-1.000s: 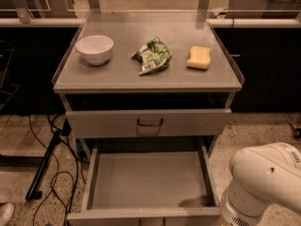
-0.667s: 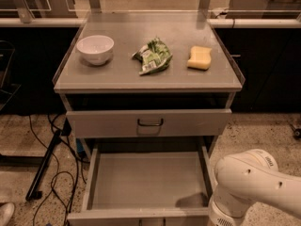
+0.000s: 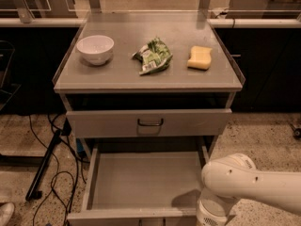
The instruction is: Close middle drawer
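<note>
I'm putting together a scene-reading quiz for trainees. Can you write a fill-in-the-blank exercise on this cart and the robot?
1. The middle drawer is ____, not shut.
2. On the cart top, the green bag lies between the white bowl and the yellow ____.
3. The robot arm shows at the lower ____ of the view; the gripper is out of view.

Missing words: open; sponge; right.

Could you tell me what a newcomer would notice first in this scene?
The middle drawer stands pulled open and empty, with the white robot arm at its right front corner; the gripper is out of view. On the cart top sit a white bowl, a green packet and a yellow sponge.
</note>
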`<state>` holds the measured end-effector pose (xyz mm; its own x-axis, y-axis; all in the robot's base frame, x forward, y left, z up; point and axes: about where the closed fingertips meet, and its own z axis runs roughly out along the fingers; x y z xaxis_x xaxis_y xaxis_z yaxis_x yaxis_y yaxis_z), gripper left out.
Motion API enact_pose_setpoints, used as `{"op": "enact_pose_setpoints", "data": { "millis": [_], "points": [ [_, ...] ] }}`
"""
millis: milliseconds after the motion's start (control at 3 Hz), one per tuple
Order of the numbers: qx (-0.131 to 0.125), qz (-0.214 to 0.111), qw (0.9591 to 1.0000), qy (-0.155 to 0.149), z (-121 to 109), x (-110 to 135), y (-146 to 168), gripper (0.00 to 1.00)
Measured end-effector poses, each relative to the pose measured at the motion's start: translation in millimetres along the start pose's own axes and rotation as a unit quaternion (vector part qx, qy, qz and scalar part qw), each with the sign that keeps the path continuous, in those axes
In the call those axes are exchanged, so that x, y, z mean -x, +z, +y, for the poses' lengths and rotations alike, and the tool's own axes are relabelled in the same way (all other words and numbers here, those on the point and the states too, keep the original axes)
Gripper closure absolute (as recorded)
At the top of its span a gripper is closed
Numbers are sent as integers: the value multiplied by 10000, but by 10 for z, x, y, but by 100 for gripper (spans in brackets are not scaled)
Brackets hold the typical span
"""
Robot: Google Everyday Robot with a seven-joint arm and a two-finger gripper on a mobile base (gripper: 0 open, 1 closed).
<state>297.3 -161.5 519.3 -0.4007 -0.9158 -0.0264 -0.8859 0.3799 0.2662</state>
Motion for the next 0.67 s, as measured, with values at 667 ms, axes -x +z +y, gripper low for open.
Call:
{"op": "enact_pose_setpoints", "data": {
  "millis": [667],
  "points": [
    [238, -71, 9997, 63, -115, 98, 539, 100]
  ]
}}
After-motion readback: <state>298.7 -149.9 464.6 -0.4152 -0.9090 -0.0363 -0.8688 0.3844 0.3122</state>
